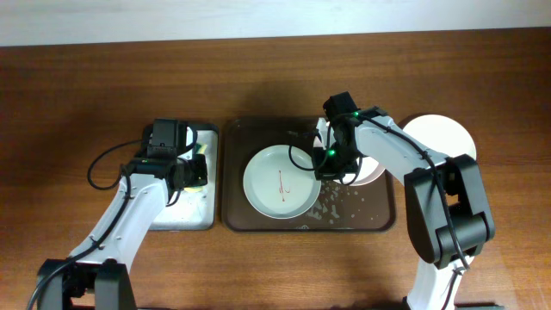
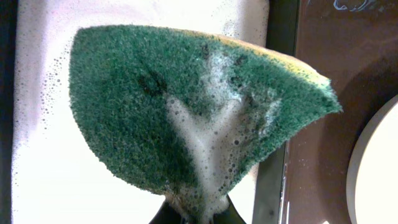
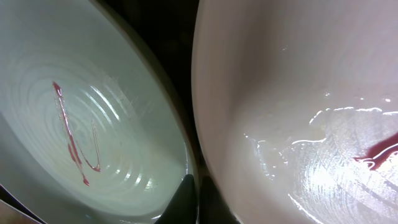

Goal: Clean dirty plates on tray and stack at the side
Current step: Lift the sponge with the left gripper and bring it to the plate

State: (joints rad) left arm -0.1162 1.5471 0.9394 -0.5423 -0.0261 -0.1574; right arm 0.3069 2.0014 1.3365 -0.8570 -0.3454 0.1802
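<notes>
**Clerk:** Item one, plates. Locations?

**Checker:** Pale green plate (image 1: pixel 280 181): left half of the tray (image 1: pixel 234 172), thin reddish smear (image 3: pixel 68 124) at its centre. Pinkish white plate (image 3: pixel 292 81): right half of the same tray, mostly under the arm from above, wet, with a red streak (image 3: pixel 379 149). Cream white plate (image 1: pixel 443 138): off the tray, on the tabletop (image 1: pixel 86 86) just beside the tray's right edge, toward its far corner. No smear is visible on it.

**Clerk:** Tray?

**Checker:** Middle of the tabletop, long side parallel to the front edge. Foam specks (image 1: pixel 331 207) on its near right part.

**Clerk:** Claws?

**Checker:** Right gripper (image 3: pixel 198 202): jaws closed, tips low in the gap between the rims of the two plates on the tray (whether they pinch the pinkish rim, I cannot tell). Left gripper (image 2: pixel 198 216): clamped on a green sponge (image 2: pixel 186 106), folded and soapy, over the small black tray (image 1: pixel 185 215) of suds at the tray's left edge.

**Clerk:** Step in hand?

**Checker:** Judged: one plate done, two to go. The sponge is loaded and a wipe is about to begin. The next move calls for carrying the sponge rightward over the tray rim onto a smear. The right arm should steady that plate without tipping it into its neighbour.

**Clerk:** Surroundings?

**Checker:** Brown wood-grain tabletop, and a pale band (image 1: pixel 275 17) beyond its far edge. Nothing more of the room shows.
</notes>
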